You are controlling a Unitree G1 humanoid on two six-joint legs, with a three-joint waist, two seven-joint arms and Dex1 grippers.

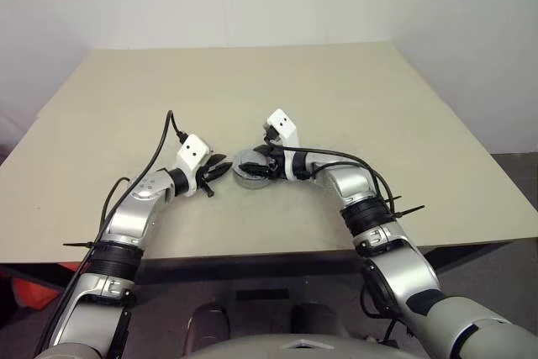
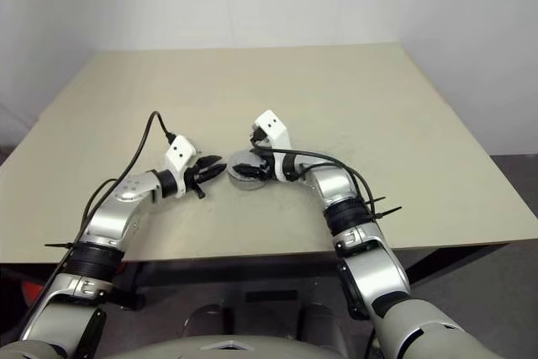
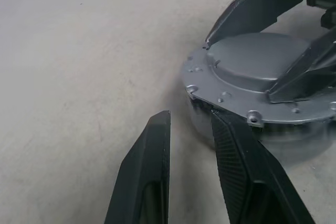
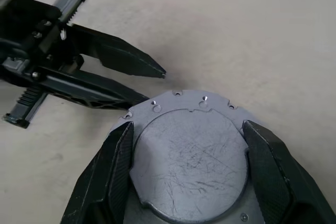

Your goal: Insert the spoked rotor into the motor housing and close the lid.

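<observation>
table (image 1: 353, 107): big beige top, matte, a few faint scuffs. Everything going on is near its front edge, about the middle.

right arm (image 1: 370, 216): comes in from the right and bends across toward the centre, black cables looped over it, white camera block on the wrist.

left arm (image 1: 134, 216): comes in from the left, same white block on the wrist, one black cable arcing up off it.

motor housing (image 3: 294, 129): sits on the table between the two claws. You just get the pale rounded side wall under the lid, so can't see windings or the rotor from here.

lid (image 4: 189, 156): grey cap, on top of the housing. Raised round centre with loads of fine scratches, notched flange with little screw holes around it. No brand, sticker or lettering that I can make out anywhere on it.

right gripper (image 4: 189, 174): spread wide, one black finger on each side of the lid's raised centre, right up against it.

left gripper (image 3: 191, 124): narrow gap, nothing between the fingers. Its tips are just beside the housing, one tip right under the flange edge, can't tell if it's actually touching.
</observation>
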